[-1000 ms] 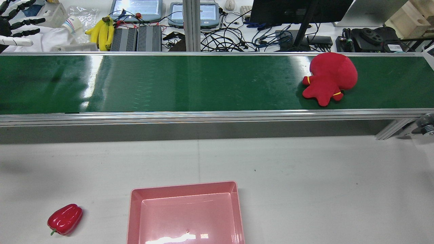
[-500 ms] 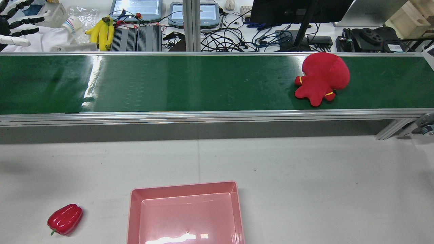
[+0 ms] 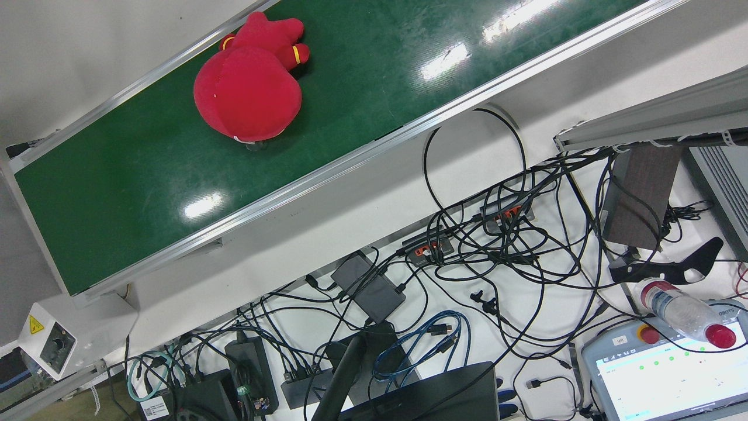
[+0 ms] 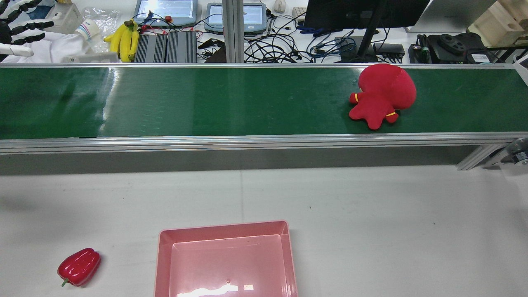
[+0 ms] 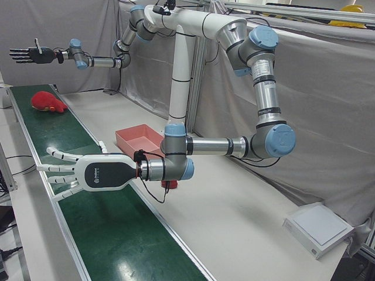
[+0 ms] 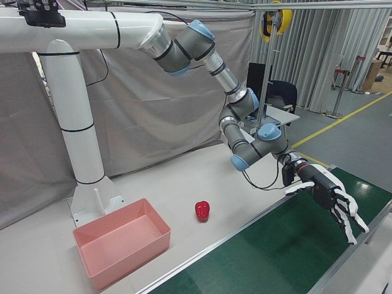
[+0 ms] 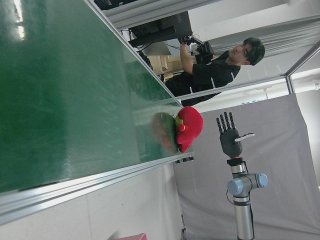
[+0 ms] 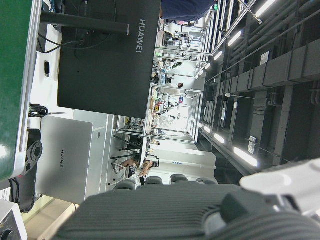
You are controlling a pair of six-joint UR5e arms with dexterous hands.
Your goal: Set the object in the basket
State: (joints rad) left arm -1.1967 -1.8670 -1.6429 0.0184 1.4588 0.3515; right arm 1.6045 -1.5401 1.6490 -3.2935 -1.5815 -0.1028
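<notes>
Since the earlier frame the plush toy (image 4: 381, 95) has ridden leftward along the green belt (image 4: 206, 101). Rear view: basket (image 4: 226, 260) empty on the desk (image 4: 371, 214). Left-front view: left hand (image 5: 88, 174) and right hand (image 5: 26, 54) both empty, fingers spread; best to wait, then close around the toy's head.

Grey curtains (image 6: 159, 116) hang behind the white table (image 4: 371, 214). Beyond the green conveyor belt (image 4: 231, 101), a cluttered bench holds tangled cables (image 3: 497, 251), a black monitor (image 4: 363, 12), two teach pendants (image 4: 167, 11) and bananas (image 4: 123, 39). Ceiling strip lights (image 8: 245, 156) glow overhead.
</notes>
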